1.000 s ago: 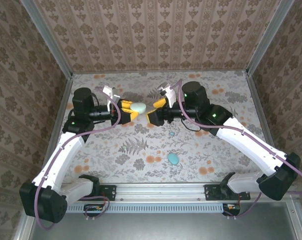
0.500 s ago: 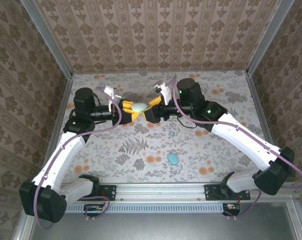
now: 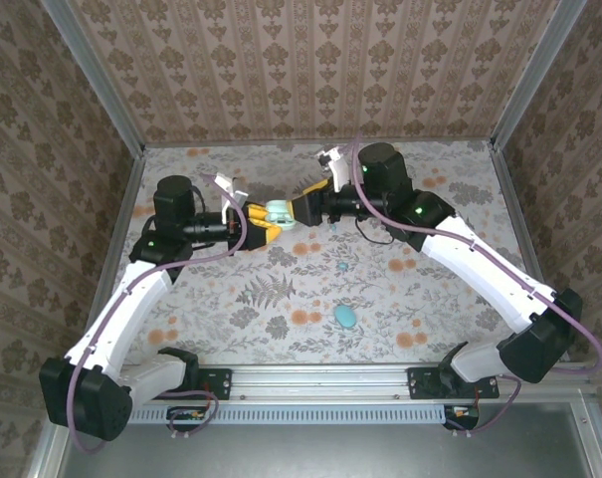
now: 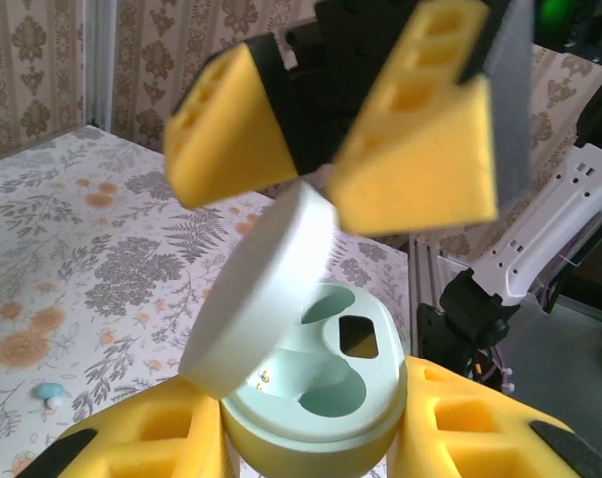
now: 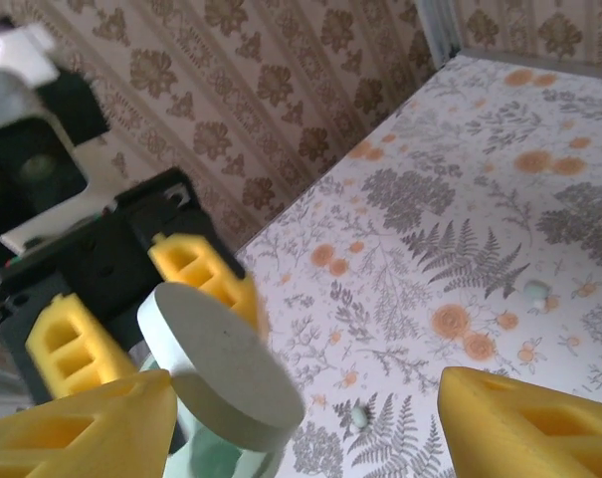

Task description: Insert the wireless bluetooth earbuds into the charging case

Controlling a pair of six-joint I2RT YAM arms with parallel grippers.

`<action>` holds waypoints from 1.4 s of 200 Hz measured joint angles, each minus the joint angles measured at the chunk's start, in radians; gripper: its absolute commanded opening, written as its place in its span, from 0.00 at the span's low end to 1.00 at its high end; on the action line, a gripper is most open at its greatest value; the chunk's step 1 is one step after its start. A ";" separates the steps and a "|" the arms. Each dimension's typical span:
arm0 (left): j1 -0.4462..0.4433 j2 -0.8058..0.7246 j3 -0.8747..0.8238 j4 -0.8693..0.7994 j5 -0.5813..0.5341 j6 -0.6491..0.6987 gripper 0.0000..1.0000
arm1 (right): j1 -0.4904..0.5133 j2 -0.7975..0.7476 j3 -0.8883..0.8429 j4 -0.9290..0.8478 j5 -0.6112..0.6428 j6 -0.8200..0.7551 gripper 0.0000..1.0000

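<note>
**open lid, empty wells, earbuds on the table**

the left gripper [image 3: 264,221] is clamped on the base of the pale green oval plastic charging case [image 4: 310,398], holding it up off the floral-patterned table [image 3: 430,299]. the case's round hinged lid [image 4: 261,289] stands tilted open, and both moulded wells look empty. the right gripper [image 3: 302,207] sits over the case with its yellow foam fingers spread on either side of the lid, gripping nothing.

one tiny teal wireless earbud [image 3: 342,267] lies on the table nearer the arm bases than the case and well apart from it. the right wrist view shows a second small bit [image 5: 358,415] that looks like its twin. a blue oval pebble [image 3: 346,317] lies further from the case again.

risks, as i judge them:
- if the right fingers close or drag on the lid, they may snap it shut or twist the case in the left grip.
- the earbuds are tiny, so wide foam pads could flick one away instead of pinching it.
- an earbud set down misaligned over a well may bounce out.
</note>
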 measured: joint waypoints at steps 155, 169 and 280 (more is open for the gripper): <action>0.005 0.024 -0.032 0.066 0.014 -0.021 0.17 | -0.051 -0.042 -0.055 -0.002 0.067 0.156 0.71; 0.009 0.024 -0.037 0.079 0.016 -0.028 0.17 | -0.051 -0.048 -0.057 -0.001 0.066 0.164 0.71; 0.022 0.024 -0.042 0.123 0.036 -0.077 0.11 | 0.055 -0.057 -0.098 -0.003 -0.025 0.016 0.78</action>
